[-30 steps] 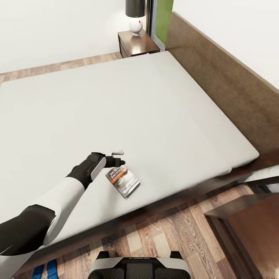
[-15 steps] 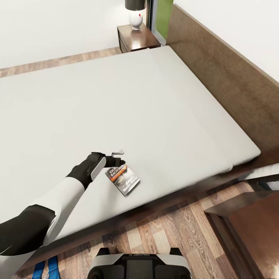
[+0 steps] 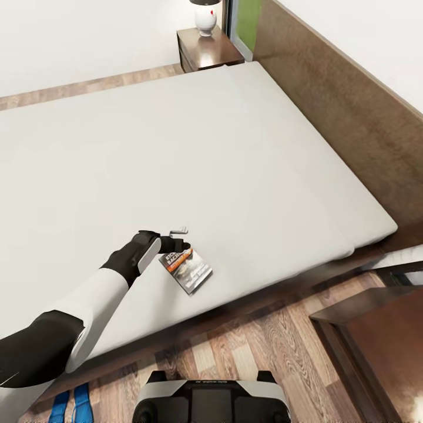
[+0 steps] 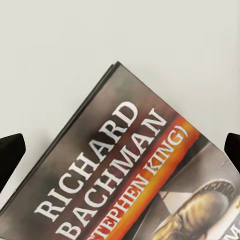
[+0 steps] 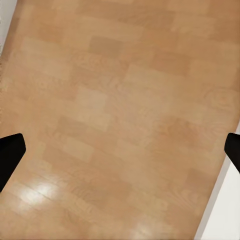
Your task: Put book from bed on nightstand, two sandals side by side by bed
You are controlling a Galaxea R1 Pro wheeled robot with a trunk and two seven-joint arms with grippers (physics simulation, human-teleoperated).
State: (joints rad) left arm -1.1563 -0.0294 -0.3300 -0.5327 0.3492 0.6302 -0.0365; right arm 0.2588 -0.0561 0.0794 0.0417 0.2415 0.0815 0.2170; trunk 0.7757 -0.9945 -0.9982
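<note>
The book (image 3: 186,269) lies flat on the light-grey mattress of the bed (image 3: 194,153), near its front edge. Its dark cover has an orange band and white lettering. My left gripper (image 3: 182,237) hovers open at the book's far corner, touching nothing. In the left wrist view the book (image 4: 135,175) sits close below the left gripper (image 4: 120,150), its black fingertips (image 4: 10,152) wide apart. The two blue sandals (image 3: 70,402) lie side by side on the floor at the bed's front edge. My right gripper (image 5: 120,150) hangs open over bare wood floor.
One nightstand (image 3: 207,54) stands beyond the bed's far side with a lamp (image 3: 205,17) on it. The other nightstand (image 3: 376,341) is close at the lower right. The headboard (image 3: 346,111) runs along the right. My base (image 3: 211,402) stands on the wood floor.
The whole view has shifted a little, so the camera moved. The left arm stays open by the book. The book lies where it was.
</note>
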